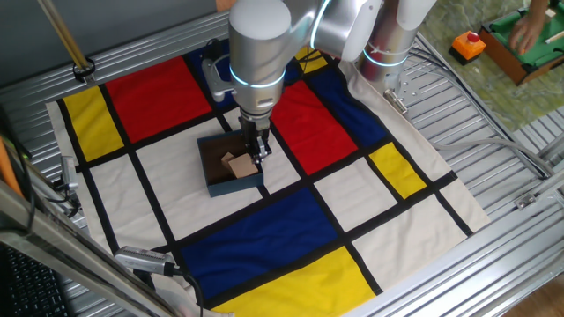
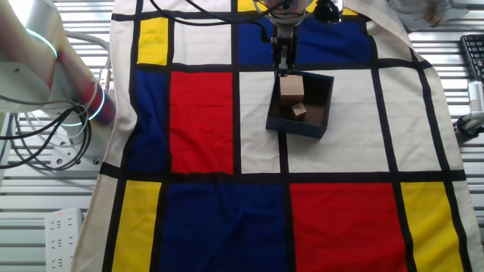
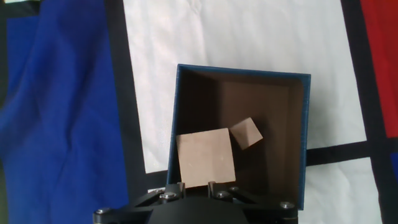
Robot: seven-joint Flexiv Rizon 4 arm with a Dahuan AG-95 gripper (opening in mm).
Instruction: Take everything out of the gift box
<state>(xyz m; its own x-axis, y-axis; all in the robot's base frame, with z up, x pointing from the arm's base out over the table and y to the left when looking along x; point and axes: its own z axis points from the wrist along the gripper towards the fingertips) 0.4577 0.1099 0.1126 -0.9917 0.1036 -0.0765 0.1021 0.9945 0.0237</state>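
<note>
The dark navy gift box (image 3: 174, 112) sits on a white square of the patterned cloth, seen also as the gift box (image 1: 216, 187) and the gift box (image 2: 302, 130). Inside lie a larger tan wooden cube (image 3: 205, 155) against the box's near right corner and a much smaller cube (image 3: 246, 133) tilted beside it. Both show in the other fixed view: larger cube (image 2: 292, 87), small cube (image 2: 299, 111). My gripper (image 3: 196, 185) hangs just above the larger cube's right edge, fingers a little apart, nothing between them. It points straight down over the box (image 1: 257, 154), (image 2: 281, 66).
A coloured cloth (image 1: 291, 220) of red, blue, yellow and white squares covers the slatted metal table. Off the cloth at the back right are an orange object with a red button (image 1: 469, 44) and a green-lined wooden tray (image 1: 529, 53). A keyboard (image 2: 473, 53) lies at one table edge.
</note>
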